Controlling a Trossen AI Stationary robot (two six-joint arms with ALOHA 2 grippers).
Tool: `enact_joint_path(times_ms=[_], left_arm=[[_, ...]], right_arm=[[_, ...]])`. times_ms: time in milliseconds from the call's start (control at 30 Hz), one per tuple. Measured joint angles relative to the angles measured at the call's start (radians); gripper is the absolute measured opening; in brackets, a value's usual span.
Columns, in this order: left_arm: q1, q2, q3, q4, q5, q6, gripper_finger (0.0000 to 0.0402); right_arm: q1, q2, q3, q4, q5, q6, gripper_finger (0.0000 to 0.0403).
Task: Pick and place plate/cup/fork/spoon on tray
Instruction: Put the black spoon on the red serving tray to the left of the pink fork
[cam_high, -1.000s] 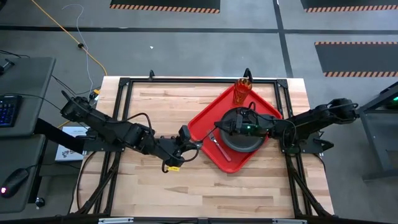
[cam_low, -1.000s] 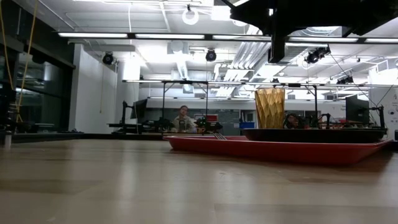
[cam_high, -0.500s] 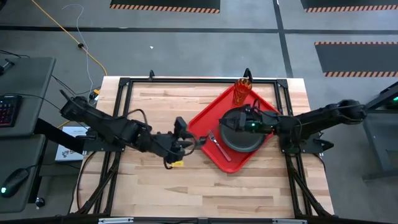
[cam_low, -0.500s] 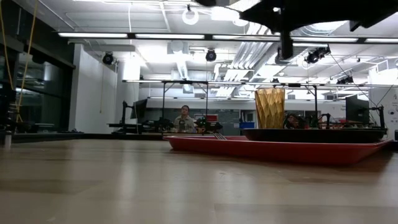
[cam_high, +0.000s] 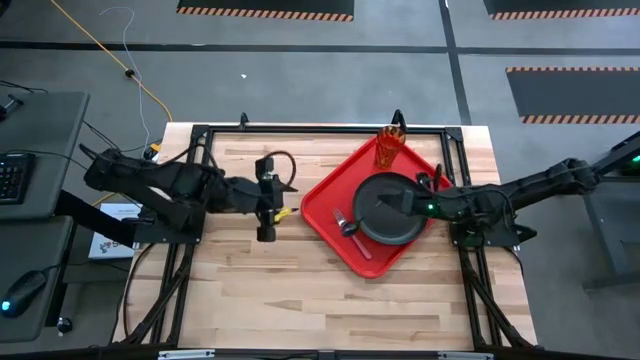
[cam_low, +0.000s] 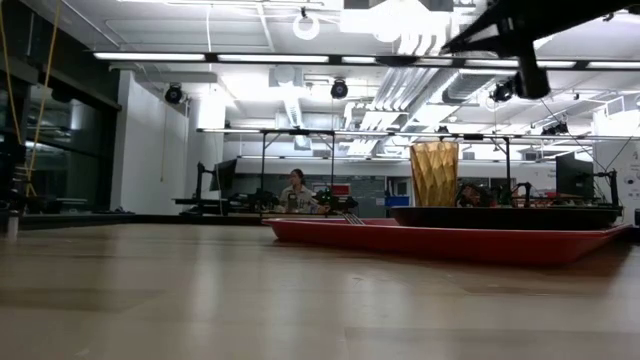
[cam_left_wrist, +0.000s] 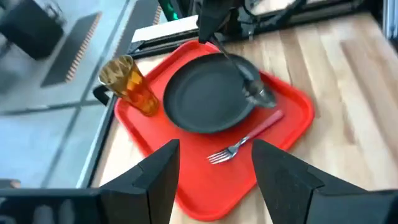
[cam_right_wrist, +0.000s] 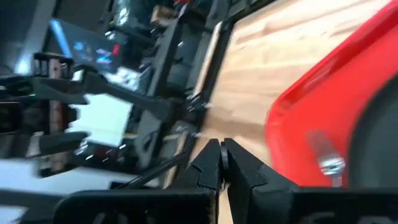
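Observation:
The red tray (cam_high: 325, 205) lies right of the table's middle. On it are the dark plate (cam_high: 395, 222), the amber cup (cam_high: 389, 148) upright in the far corner, and the red-handled fork (cam_left_wrist: 249, 138) flat beside the plate's left rim. My right gripper (cam_high: 394, 197) hangs shut above the plate, and the dark spoon (cam_left_wrist: 260, 94) slants down from it. My left gripper (cam_left_wrist: 214, 149) is open with nothing between its fingers, left of the tray over bare wood (cam_high: 266, 225), facing the tray. My right gripper pinches the free end of the spoon's handle (cam_left_wrist: 219, 43) between its shut fingers, which point nearly level toward the table's left. The spoon slants down from them toward the table's left, its bowl (cam_left_wrist: 261, 96) high above the tray, over the fork. The bowl touches nothing.
A black frame (cam_high: 300, 130) runs along the table's far and side edges. Bare wood (cam_high: 300, 300) spreads over the near half and the left side. A desk with a keyboard (cam_high: 12, 175) stands beyond the left edge. A person (cam_low: 297, 190) sits far off in the room.
My left gripper has opened at the tray's left corner and moved toward the table's far edge, turning as it went. My right gripper, shut throughout, has gone toward the table's right edge, from the plate's left rim to over its middle.

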Motion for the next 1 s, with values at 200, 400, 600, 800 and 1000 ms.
enact_joint_path(times_ms=[200, 400, 600, 800, 1000], left_arm=[[0.041, -0.050, -0.126, 0.234, 0.107, -0.063, 0.0188], [0.090, -0.186, -0.435, 0.667, 0.220, -0.256, 0.0188], [0.139, -0.277, -0.747, 1.256, 0.249, -0.496, 0.0188], [0.141, -0.285, -0.939, 1.616, 0.124, -0.666, 0.0188], [0.103, -0.284, -0.997, 1.682, -0.031, -0.739, 0.0188]], right_arm=[[0.081, 0.006, 0.000, -0.035, 0.182, 0.003, 0.0000], [0.129, 0.006, 0.000, -0.035, 0.262, 0.004, 0.0000], [0.133, 0.052, 0.000, 0.026, 0.300, -0.013, 0.0000], [0.133, 0.155, 0.000, 0.315, 0.342, -0.161, 0.0000], [0.097, 0.293, 0.000, 0.802, 0.374, -0.448, 0.0000]])
